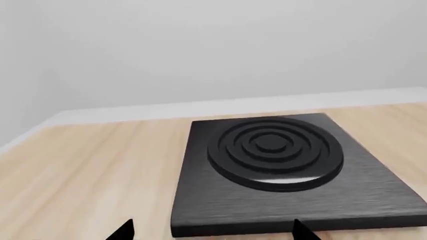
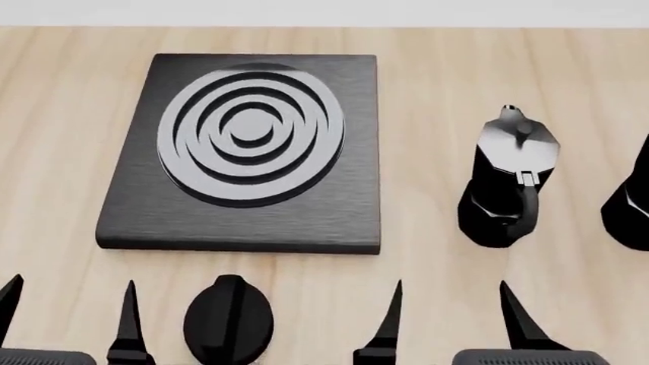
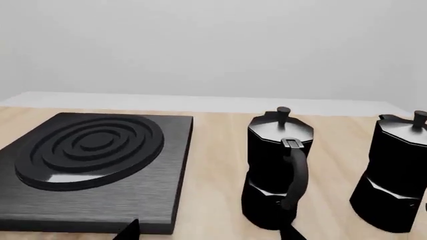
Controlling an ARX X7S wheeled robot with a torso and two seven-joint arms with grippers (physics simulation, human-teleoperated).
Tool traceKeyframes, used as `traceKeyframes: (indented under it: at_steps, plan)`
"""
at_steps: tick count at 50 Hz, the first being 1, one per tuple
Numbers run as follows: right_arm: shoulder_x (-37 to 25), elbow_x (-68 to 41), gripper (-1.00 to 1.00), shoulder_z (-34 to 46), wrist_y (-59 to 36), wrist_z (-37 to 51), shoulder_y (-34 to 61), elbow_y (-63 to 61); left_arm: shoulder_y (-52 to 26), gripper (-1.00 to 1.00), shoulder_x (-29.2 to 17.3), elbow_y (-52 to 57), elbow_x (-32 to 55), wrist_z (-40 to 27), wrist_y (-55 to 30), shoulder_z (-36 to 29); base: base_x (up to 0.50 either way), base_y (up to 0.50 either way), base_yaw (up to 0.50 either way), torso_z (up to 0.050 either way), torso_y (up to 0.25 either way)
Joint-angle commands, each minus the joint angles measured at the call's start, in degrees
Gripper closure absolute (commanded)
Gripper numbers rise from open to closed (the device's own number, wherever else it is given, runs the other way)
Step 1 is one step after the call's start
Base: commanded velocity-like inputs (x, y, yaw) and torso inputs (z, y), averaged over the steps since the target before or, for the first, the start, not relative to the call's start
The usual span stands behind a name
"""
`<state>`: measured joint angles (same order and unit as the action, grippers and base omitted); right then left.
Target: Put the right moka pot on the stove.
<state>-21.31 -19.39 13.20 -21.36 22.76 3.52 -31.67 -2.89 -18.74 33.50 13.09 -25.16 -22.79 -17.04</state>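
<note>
While nothing has yet been lifted, you have the whole job ahead of you on the wooden table (image 2: 436, 61): its biggest occupant, the stove (image 2: 243, 152), lies flat toward the far left part of the top, its burner rings bare and nothing standing on it. Next in size come the two moka pots. The one you want, the right moka pot (image 2: 631, 201), stands upright at the table's right edge as the head view shows it, cut off by that picture's border; the right wrist view gives you more of its faceted body and knob. Between it and the stove stands the other moka pot (image 2: 507, 179), also upright, handle turned toward the near edge, apart from both the stove and its twin. Near the front edge, just before the stove, lies the black oval knob (image 2: 228, 319). Your left gripper (image 2: 69, 315) hovers over the near edge with its fingers spread wide and holding nothing; your right gripper (image 2: 451, 319) is likewise splayed and empty, lined up more with the middle pot than with the one you need. By my reading, you still have to carry the right arm further right, close on the right pot, lift it past its neighbour, and set it down on the rings.
</note>
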Motion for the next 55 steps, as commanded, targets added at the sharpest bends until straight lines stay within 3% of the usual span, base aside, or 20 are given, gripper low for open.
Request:
traceKeyframes:
  at_steps: [1, 28, 36, 39, 55]
  plan:
    - [-0.2, -0.15, -1.0, 0.07, 0.35, 0.06, -0.29, -0.07, 0.34, -1.0, -0.14, -0.24, 0.06, -0.31, 0.67, 0.06, 0.0, 0.0, 0.0, 0.0, -0.049]
    - [-2.52, -1.15, -1.0, -2.66, 0.12, 0.75, -0.59, -0.95, -0.55, -1.0, 0.57, -4.49, 0.87, 0.38, 5.51, 0.41, 0.0, 0.0, 0.0, 0.0, 0.0]
    - [-6.94, -4.78, -1.0, -10.4, -1.04, 1.34, -2.25, -3.77, -0.46, -1.0, 0.59, -5.14, 1.19, 0.64, 6.48, 0.35, 0.0, 0.0, 0.0, 0.0, 0.0]
    - [-7.27, -4.56, -1.0, -12.87, 2.62, 0.66, -4.93, -2.03, -0.53, -1.0, 0.47, -4.95, 1.3, 0.65, 6.07, 0.18, 0.0, 0.0, 0.0, 0.0, 0.0]
    - [-12.75, -13.34, -1.0, -26.23, -1.26, 1.62, -9.6, -5.55, -0.93, -1.0, 0.23, -5.42, 1.13, 0.24, 5.65, -0.28, 0.0, 0.0, 0.0, 0.0, 0.0]
